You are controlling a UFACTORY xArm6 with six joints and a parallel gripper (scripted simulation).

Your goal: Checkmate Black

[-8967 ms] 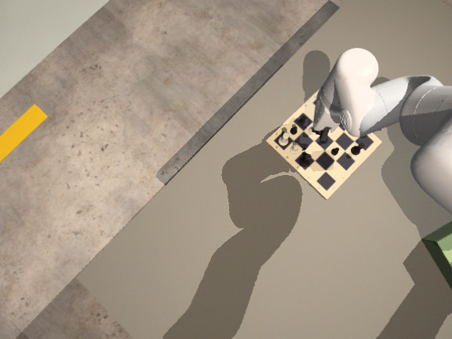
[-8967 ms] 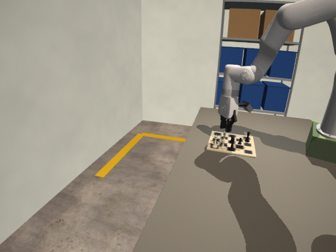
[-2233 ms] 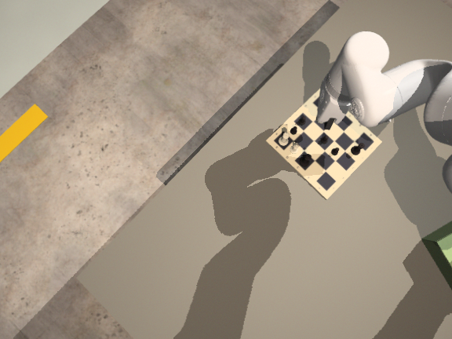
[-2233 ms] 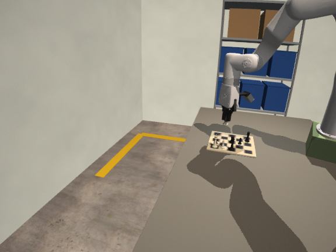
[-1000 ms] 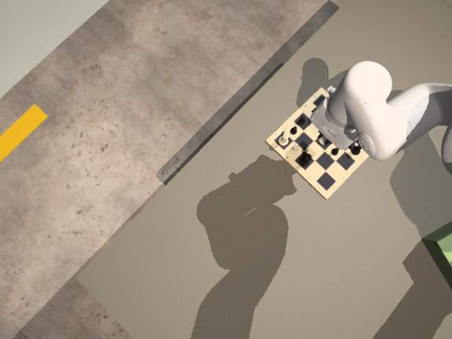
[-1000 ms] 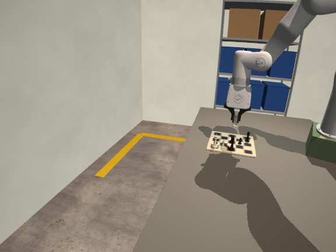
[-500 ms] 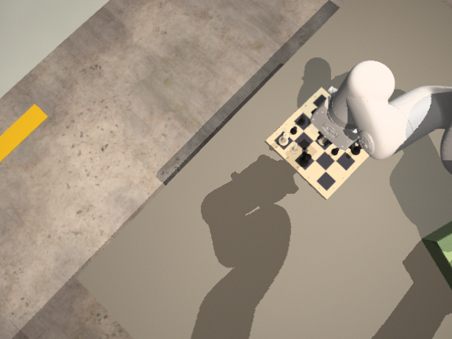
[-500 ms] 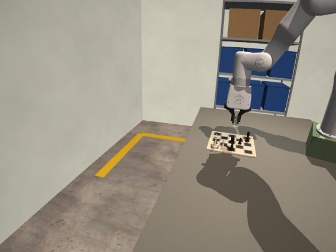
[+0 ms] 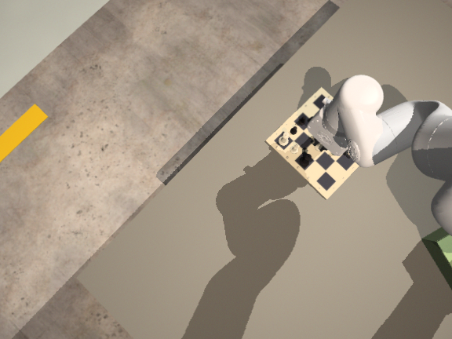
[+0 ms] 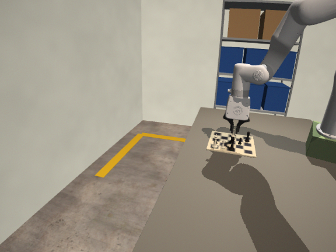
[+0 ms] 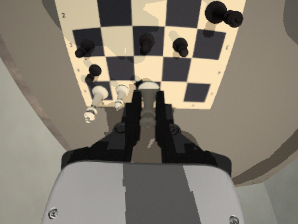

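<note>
A small chessboard [image 9: 326,193] [image 10: 230,153] [image 11: 149,10] lies on the table. My gripper [image 10: 234,130] [image 11: 148,101] hangs low over it and is shut on a white piece [image 11: 148,86], whose top shows between the fingers. I cannot tell whether its base touches the board. Two more white pieces [image 9: 282,138] [image 9: 294,148] [image 10: 216,142] [image 10: 223,143] [image 11: 100,94] [image 11: 121,90] stand close beside it at the board's edge. Black pieces stand around it: a tall one [image 9: 304,159] [image 10: 231,143], a pawn [image 10: 240,141] [image 11: 181,46] and another tall one [image 10: 248,136] [image 11: 216,11]. In the top view the arm hides the gripper.
The board sits near the table's edge [image 9: 220,125], with floor below. A green block [image 9: 441,251] [image 10: 319,146] carries the arm's base at the right. A shelf with blue bins [image 10: 251,61] stands behind the table.
</note>
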